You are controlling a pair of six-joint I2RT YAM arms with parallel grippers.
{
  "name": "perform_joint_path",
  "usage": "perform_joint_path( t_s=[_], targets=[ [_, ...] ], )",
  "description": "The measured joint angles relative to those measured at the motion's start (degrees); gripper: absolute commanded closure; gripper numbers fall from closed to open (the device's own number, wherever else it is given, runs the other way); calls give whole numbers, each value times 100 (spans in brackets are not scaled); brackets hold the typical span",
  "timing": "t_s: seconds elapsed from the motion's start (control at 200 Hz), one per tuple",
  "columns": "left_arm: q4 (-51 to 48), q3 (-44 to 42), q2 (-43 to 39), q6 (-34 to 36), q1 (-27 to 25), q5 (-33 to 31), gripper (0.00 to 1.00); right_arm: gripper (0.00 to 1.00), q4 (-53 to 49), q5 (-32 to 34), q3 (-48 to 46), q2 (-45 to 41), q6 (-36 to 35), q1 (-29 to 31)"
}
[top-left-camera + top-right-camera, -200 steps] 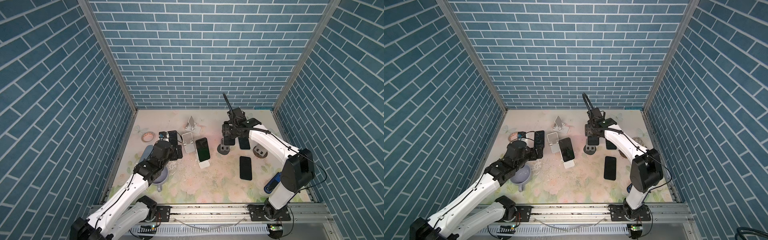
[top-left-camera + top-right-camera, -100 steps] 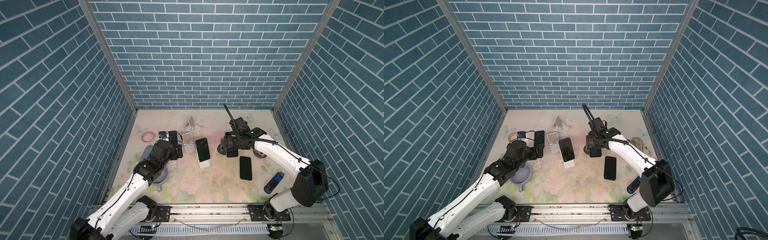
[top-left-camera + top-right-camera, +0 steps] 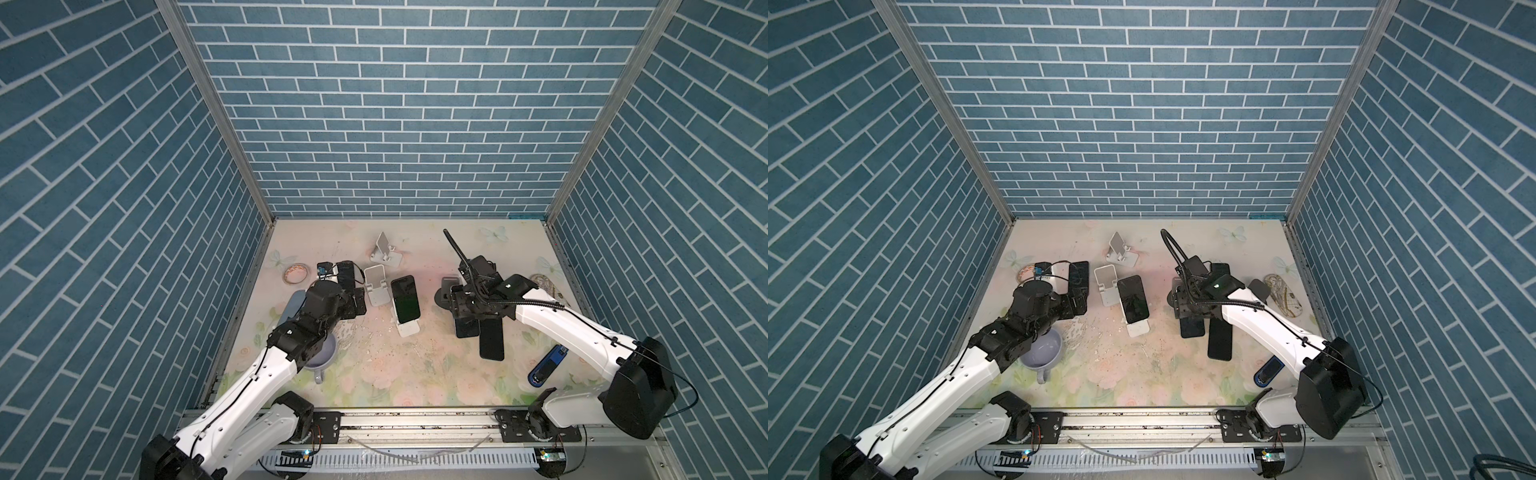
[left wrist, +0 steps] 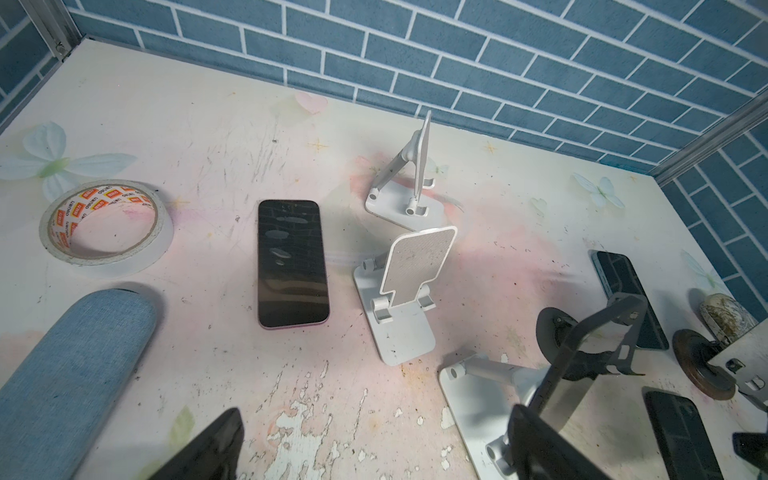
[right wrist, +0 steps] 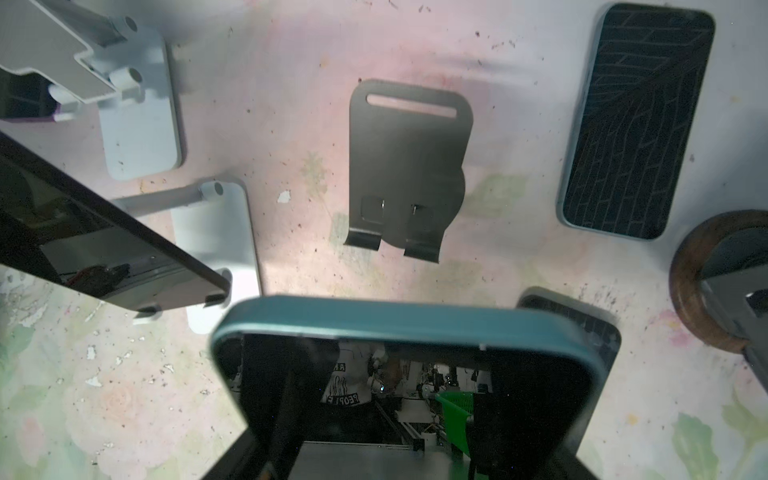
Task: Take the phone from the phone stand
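Tabletop scene, read left to right. A tape roll (image 3: 296, 273) lies near the left wall, with a flat dark phone (image 4: 293, 264) beside it on the table (image 3: 374, 374). The left gripper (image 3: 356, 296) hangs just by that phone, jaws spread wide and empty. Next come a rear white stand (image 3: 384, 253) and a near white stand (image 3: 376, 286), both bare, then a third white stand (image 3: 409, 328) with a black phone (image 3: 405, 299) leaning on it. Right of centre, the dark stand (image 5: 409, 166) carries nothing. The right gripper (image 3: 468, 316) pinches the teal-cased phone (image 5: 415, 365), held just beside that stand and clear of it. A blue oblong object (image 3: 548, 365) lies farthest right.
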Motion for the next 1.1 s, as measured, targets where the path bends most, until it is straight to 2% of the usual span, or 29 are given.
perform_joint_path(
  t_s=[0.43,1.1],
  targets=[
    [22,-96,-74,-179,0,59,0,41,50,-111,-680,46,387,531],
    [98,-190,9,-275,0,105,0,38,555,-219,-876,960,688,686]
  ],
)
